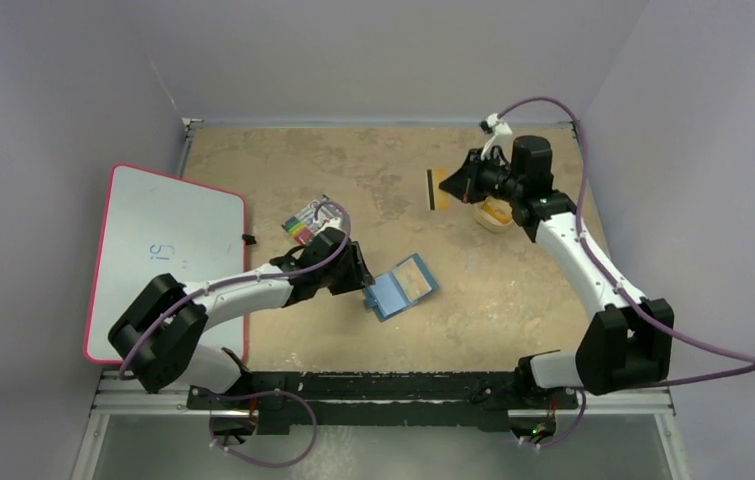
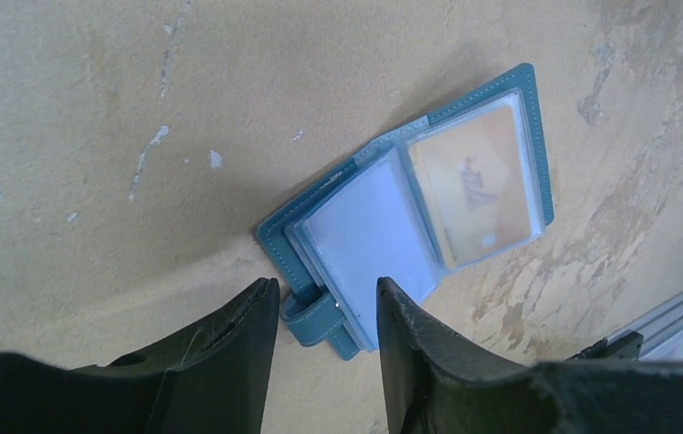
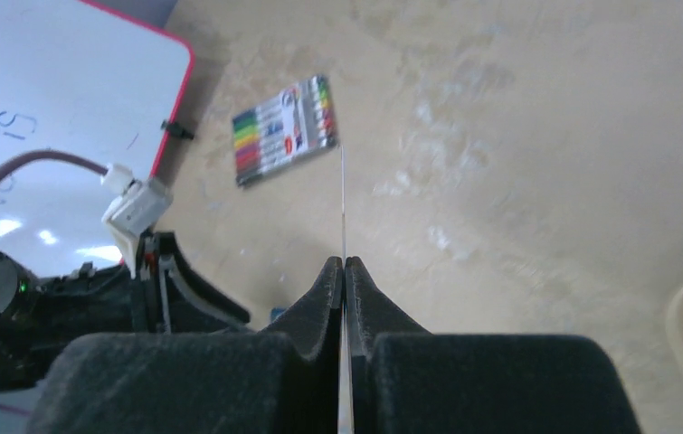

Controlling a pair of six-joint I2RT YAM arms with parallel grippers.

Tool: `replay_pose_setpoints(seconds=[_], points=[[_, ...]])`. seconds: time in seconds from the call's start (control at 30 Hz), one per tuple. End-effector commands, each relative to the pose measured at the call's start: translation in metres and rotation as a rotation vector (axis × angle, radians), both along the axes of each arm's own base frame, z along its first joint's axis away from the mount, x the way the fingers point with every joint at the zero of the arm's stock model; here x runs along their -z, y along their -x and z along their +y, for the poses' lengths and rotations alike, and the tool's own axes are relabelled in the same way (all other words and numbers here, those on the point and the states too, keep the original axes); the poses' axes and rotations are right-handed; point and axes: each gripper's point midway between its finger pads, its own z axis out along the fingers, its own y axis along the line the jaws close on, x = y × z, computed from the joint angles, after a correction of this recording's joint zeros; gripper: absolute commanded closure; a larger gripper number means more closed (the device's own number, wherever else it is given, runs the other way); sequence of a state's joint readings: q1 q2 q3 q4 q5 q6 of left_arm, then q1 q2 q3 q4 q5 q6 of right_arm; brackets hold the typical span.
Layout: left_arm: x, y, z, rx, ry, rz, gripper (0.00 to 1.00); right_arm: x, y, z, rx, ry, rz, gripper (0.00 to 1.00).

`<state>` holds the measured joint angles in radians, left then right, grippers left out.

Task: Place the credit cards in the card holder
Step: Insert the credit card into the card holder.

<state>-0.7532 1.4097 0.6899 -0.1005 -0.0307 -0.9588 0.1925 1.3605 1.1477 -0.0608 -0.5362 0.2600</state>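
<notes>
Credit card (image 1: 438, 189), orange with a dark stripe along its left edge, is pinched in your right gripper (image 3: 344, 264). The fingers are clamped flat on it, and in the wrist view you only get it edge-on as a thin line running up from the tips. It is held off the table (image 1: 373, 160) at the far right, just left of the shallow tan tray (image 1: 494, 216). Your left gripper (image 2: 324, 291) is released, fingers spread. It sits low at the near-left corner of the card holder (image 1: 403, 286), with the holder's teal strap tab showing between the fingertips; you can't tell if they touch it. The card holder lies open flat on the table near the centre, well apart from the right gripper. Its pale blue sleeves are fanned, and an orange card (image 2: 478, 185) is already behind the clear pocket on the far page. Further left is the striped marker pack (image 1: 305, 218), then the red-edged whiteboard (image 1: 163, 250) overhanging the table's left side.
</notes>
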Motion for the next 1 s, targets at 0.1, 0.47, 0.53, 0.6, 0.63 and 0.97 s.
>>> replay_pose_setpoints(seconds=[0.1,0.47,0.53,0.6,0.63,0.97], points=[[-0.002,-0.004,-0.018,0.021,0.080,0.009,0.56,0.054,0.050,0.045,-0.100,-0.161,0.234,1.00],[0.026,0.012,-0.004,-0.002,0.016,0.095,0.48,0.131,0.088,0.072,-0.193,-0.122,0.381,1.00],[0.033,0.014,-0.004,0.000,0.012,0.118,0.48,0.143,0.089,0.073,-0.206,-0.104,0.402,1.00],[0.037,0.017,-0.004,0.004,0.002,0.136,0.48,0.152,0.088,0.074,-0.216,-0.095,0.410,1.00],[0.038,0.017,-0.004,0.004,-0.002,0.141,0.48,0.156,0.088,0.074,-0.217,-0.091,0.414,1.00],[0.046,0.034,-0.002,0.002,-0.036,0.180,0.56,0.192,0.096,0.075,-0.254,-0.043,0.422,1.00]])
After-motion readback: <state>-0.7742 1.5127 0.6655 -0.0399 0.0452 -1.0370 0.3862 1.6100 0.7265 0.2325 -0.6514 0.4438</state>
